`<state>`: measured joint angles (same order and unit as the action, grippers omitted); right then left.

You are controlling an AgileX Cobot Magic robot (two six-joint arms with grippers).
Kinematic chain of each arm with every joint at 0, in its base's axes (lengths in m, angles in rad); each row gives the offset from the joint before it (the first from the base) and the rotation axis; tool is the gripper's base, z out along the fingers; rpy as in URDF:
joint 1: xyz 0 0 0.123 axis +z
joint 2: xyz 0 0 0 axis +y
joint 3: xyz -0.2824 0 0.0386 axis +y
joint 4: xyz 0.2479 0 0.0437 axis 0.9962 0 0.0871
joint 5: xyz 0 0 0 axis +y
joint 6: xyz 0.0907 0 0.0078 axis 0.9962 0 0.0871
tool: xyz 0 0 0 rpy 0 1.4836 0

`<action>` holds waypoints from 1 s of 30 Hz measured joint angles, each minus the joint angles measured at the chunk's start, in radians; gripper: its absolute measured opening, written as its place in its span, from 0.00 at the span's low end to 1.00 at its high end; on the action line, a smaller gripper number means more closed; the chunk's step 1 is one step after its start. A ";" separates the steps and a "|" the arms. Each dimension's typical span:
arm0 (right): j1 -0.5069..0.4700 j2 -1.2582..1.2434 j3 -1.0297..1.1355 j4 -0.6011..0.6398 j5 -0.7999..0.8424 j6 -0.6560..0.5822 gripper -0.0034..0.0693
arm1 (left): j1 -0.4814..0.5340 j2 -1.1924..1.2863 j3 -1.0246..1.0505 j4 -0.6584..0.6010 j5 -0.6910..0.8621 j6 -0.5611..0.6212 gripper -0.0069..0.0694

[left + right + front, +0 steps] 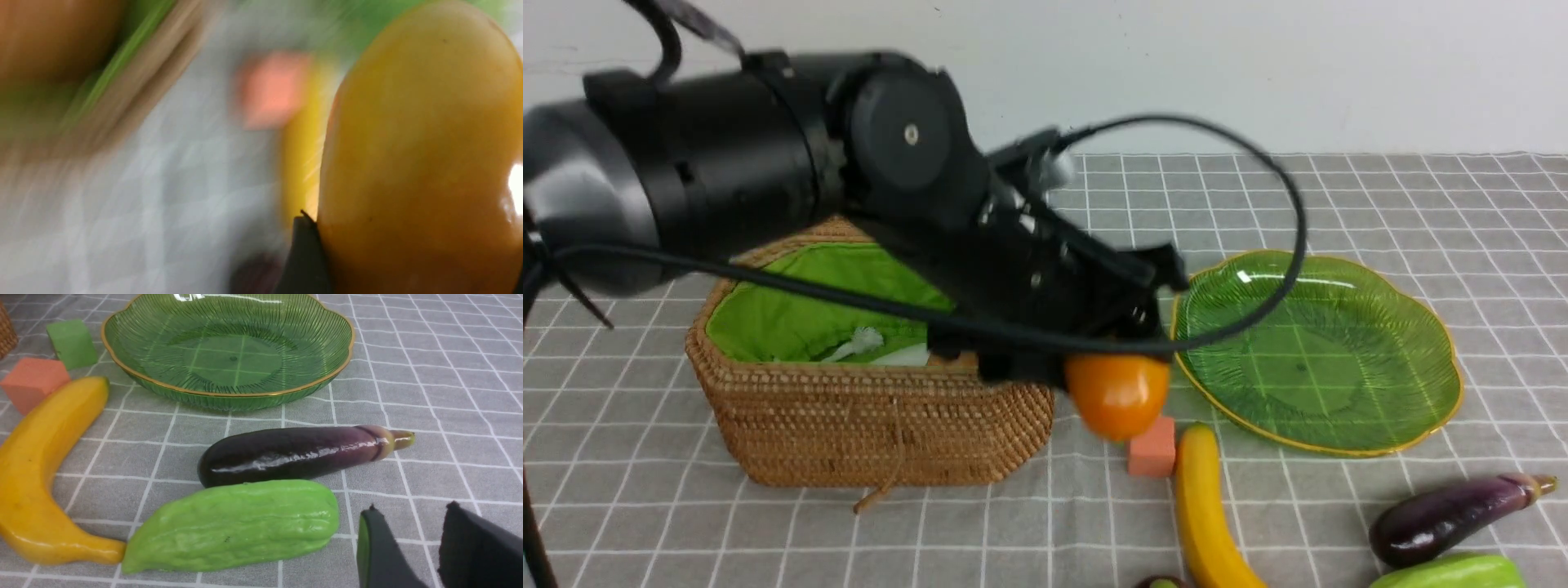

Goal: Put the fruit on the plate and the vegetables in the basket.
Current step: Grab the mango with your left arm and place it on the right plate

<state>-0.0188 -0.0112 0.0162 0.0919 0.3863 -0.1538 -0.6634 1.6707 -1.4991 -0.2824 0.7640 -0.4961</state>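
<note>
My left gripper (1115, 363) is shut on the orange-yellow mango (1116, 398) and holds it in the air between the basket (849, 433) and the plate (1339, 359). The mango (416, 155) fills the right part of the blurred left wrist view, pressed against one black finger (304, 253). The banana (1205, 506), eggplant (1454, 514) and green gourd (1454, 573) lie on the cloth in front of the plate. A mangosteen (1162, 582) peeks in at the front edge. A white radish (874, 349) lies in the basket. My right gripper (410, 514) is open and empty beside the gourd (233, 522) and the eggplant (294, 455).
A small orange cube (1152, 449) sits under the mango, at the banana's far tip. A green cube (71, 343) lies beside the plate's wall (229, 398). A blurred tan-orange shape (53, 36) shows against the basket's green lining. A grey checked cloth covers the table.
</note>
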 joint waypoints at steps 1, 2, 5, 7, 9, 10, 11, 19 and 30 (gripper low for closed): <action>0.000 0.000 0.000 0.000 0.000 0.000 0.38 | 0.000 0.014 -0.041 -0.002 -0.023 0.036 0.79; 0.000 0.000 0.000 0.000 0.000 0.000 0.38 | 0.000 0.039 -0.080 -0.006 -0.058 0.069 0.79; 0.000 0.000 0.000 0.000 0.000 0.000 0.38 | -0.013 0.138 -0.170 -0.010 -0.168 0.132 0.79; 0.000 0.000 0.000 0.000 0.000 0.000 0.38 | -0.032 0.222 -0.226 -0.009 -0.231 0.171 0.79; 0.000 0.000 0.000 0.000 0.000 0.000 0.38 | -0.055 0.321 -0.289 -0.001 -0.270 0.195 0.79; 0.000 0.000 0.000 0.000 0.000 0.000 0.38 | -0.068 0.369 -0.321 0.008 -0.282 0.211 0.79; 0.000 0.000 0.000 0.000 0.000 0.000 0.38 | -0.086 0.423 -0.357 0.019 -0.285 0.224 0.79; 0.000 0.000 0.000 0.000 0.000 0.000 0.38 | -0.121 0.588 -0.463 0.072 -0.285 0.235 0.92; 0.000 0.000 0.000 -0.021 0.002 0.000 0.38 | -0.120 0.533 -0.467 0.154 -0.077 0.254 0.82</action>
<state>-0.0188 -0.0112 0.0162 0.0706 0.3880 -0.1538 -0.7831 2.2036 -1.9659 -0.1288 0.6872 -0.2422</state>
